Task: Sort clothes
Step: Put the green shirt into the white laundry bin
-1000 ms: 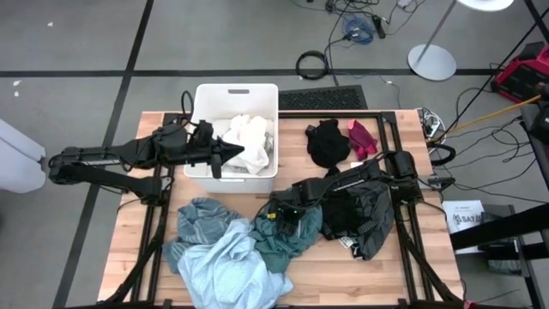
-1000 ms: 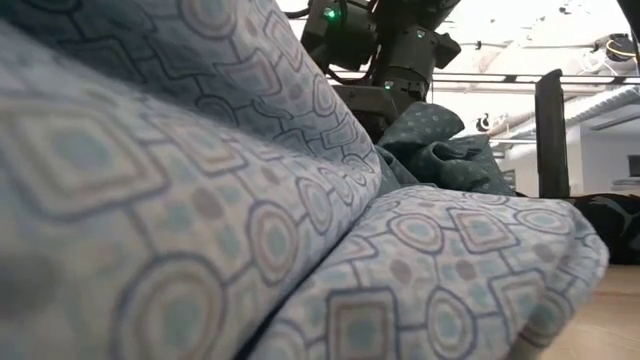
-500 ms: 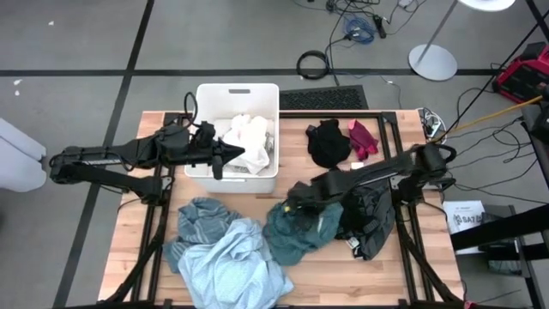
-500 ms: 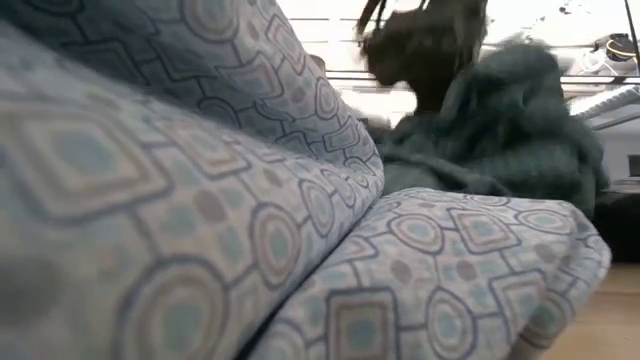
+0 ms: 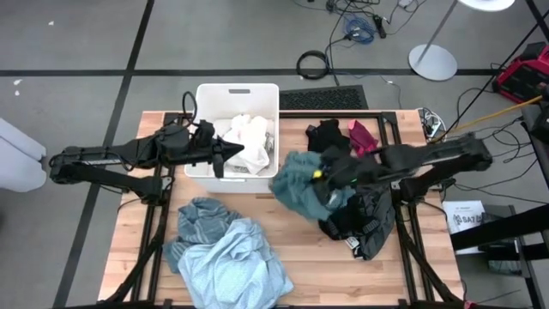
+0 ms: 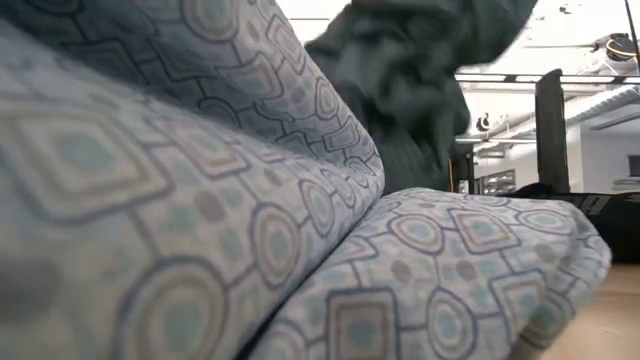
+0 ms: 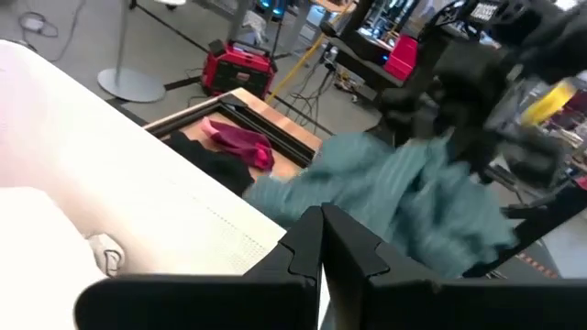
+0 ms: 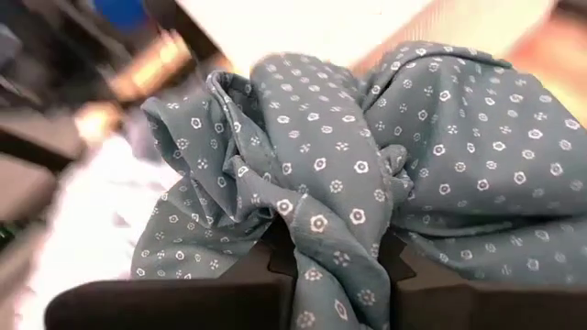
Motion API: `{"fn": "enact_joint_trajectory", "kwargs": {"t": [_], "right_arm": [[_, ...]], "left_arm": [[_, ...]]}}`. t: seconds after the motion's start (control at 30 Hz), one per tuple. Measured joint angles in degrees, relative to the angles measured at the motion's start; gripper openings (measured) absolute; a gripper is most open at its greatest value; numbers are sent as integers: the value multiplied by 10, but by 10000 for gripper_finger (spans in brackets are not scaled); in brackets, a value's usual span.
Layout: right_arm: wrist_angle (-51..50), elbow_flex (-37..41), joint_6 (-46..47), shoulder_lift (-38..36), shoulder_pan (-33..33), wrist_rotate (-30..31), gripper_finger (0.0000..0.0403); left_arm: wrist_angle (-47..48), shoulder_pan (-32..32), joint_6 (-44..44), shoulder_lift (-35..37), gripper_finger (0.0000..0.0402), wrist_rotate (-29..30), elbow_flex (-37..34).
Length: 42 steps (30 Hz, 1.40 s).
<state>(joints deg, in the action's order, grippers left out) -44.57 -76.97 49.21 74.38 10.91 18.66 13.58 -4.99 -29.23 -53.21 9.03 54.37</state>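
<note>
Right tool clamps bunched teal dotted fabric garment, lifted beside white rectangular plastic bin; left tool closed over bin. Carry high, clear rim before releasing.

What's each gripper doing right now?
Left gripper: shut, empty, over the white bin.
Right gripper: shut on the teal dotted garment.

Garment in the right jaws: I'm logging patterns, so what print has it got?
Teal garment with small white flower-like dots, clearest in the right wrist view.
</note>
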Motion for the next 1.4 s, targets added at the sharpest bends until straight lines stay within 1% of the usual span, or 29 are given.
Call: {"fn": "enact_joint_trajectory", "kwargs": {"t": [0.1, 0.17, 0.37, 0.5, 0.57, 0.7, 0.9, 1.03, 1.23, 1.33, 1.4], "right_arm": [[64, 0, -35, -36, -3, 42, 42], [114, 0, -66, -55, -9, 57, 42], [296, -1, -183, -80, -46, 54, 42], [416, -1, -241, -75, -91, 49, 42], [467, -1, -248, -64, -121, 24, 42], [531, -2, -221, -28, -177, -65, 42], [553, -2, -158, 59, -218, -144, 43], [595, -2, -120, 125, -222, -175, 43], [694, -2, -59, 223, -222, -234, 43], [699, -2, -33, 261, -217, -250, 43], [692, -2, -43, 279, -212, -245, 43]], "left_arm": [[0, 0, 0, 3, 15, 7, 0], [0, 0, 4, 9, 15, 7, 0], [-1, 0, 43, 44, 15, 18, 0], [2, 0, 63, 76, 15, 64, 0], [13, 0, 62, 93, 15, 89, 0], [42, 0, 61, 120, 15, 106, 0], [74, 0, 57, 139, 15, 108, 0], [87, 0, 57, 141, 15, 108, 0], [99, 0, 57, 140, 15, 108, 0], [99, 0, 57, 140, 15, 109, 0], [99, 0, 60, 141, 15, 118, 0]]}}
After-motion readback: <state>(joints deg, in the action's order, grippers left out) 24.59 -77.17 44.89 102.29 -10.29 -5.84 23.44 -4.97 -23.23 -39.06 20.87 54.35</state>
